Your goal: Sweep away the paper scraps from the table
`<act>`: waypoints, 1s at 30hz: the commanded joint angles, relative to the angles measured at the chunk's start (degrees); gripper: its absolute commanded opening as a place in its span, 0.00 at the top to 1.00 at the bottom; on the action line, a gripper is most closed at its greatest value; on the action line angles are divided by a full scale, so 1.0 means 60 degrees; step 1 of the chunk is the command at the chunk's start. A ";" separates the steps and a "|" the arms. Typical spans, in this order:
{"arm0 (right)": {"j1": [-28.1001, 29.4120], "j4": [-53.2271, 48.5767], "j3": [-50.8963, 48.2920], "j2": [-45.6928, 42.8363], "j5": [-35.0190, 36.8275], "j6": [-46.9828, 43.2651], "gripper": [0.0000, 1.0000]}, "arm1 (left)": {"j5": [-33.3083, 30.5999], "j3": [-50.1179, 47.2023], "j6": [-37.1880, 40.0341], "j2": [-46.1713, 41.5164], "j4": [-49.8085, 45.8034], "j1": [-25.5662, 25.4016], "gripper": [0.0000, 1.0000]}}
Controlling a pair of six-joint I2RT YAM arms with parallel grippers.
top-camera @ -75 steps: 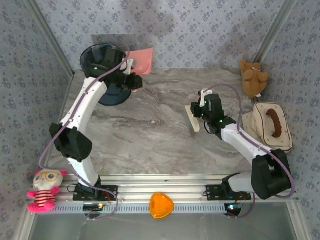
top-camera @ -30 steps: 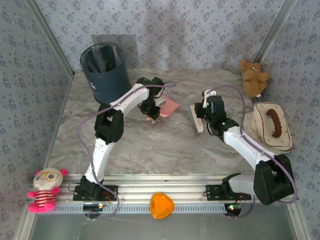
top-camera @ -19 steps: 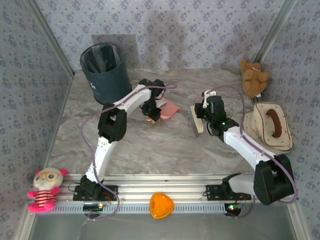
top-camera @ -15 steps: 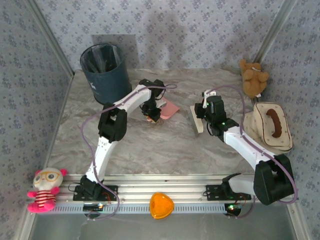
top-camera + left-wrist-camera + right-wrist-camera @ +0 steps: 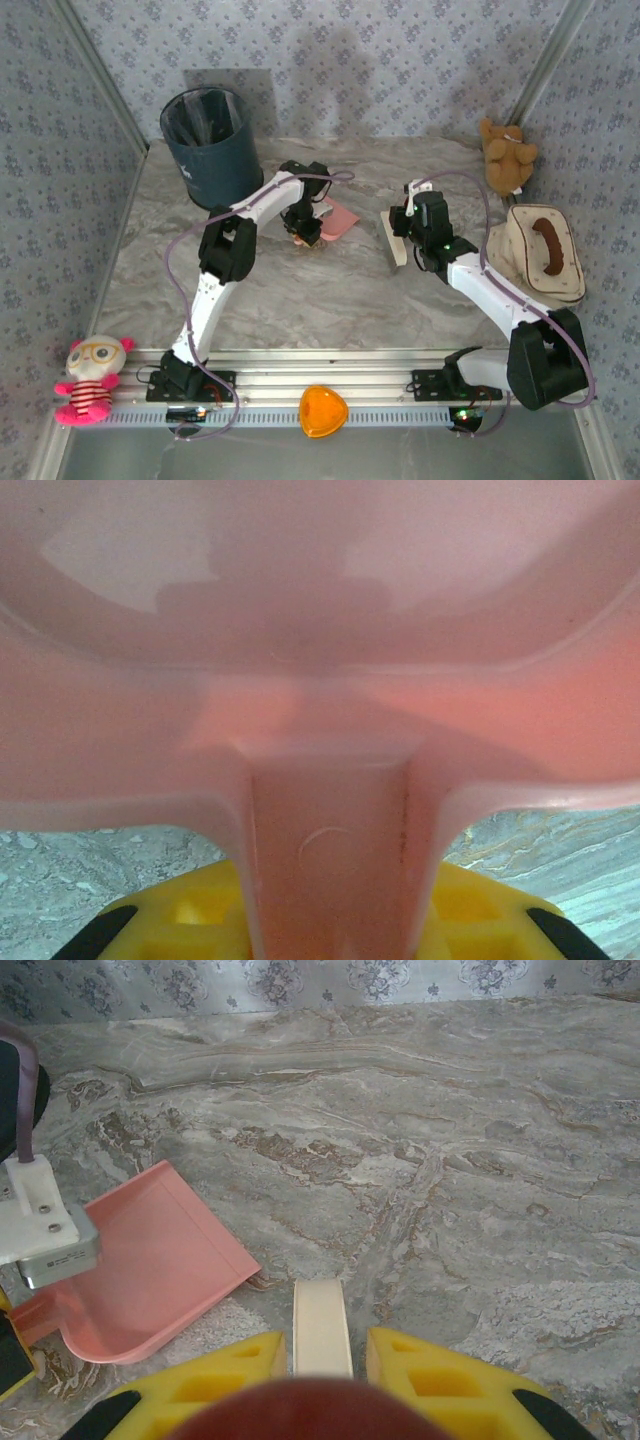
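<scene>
Overhead, veined table (image 5: 300, 290), floral walls (image 5: 400, 60).

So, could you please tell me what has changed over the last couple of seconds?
The left claw, shut on the handle of the pink dustpan throughout, carried it from over the dark bin down to the middle of the table, near the brush. The right claw stayed shut on the brush, hardly moving; the orange dish kept its place.

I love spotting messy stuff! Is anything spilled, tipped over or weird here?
Nothing stands out. The dark bin stands upright, the pink dustpan looks empty, and the cream brush is simply held beside it.
</scene>
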 commanded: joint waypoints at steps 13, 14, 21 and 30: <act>-0.0112 0.0117 -0.0054 -0.0255 0.0044 -0.0108 1.00 | -0.0459 -0.0252 0.0266 -0.0240 -0.0031 -0.0065 0.59; -0.0121 0.0124 -0.0040 -0.0254 0.0039 -0.0108 1.00 | -0.0473 -0.0260 0.0282 -0.0277 -0.0042 -0.0065 0.59; -0.0116 0.0212 0.0112 -0.0152 0.0021 -0.0352 1.00 | -0.0579 -0.0735 0.0293 -0.1045 0.0173 -0.0087 0.55; -0.0097 0.0276 0.1196 0.0734 0.0064 -0.1022 1.00 | -0.0508 -0.1799 0.0364 -0.2729 0.0334 -0.0105 0.52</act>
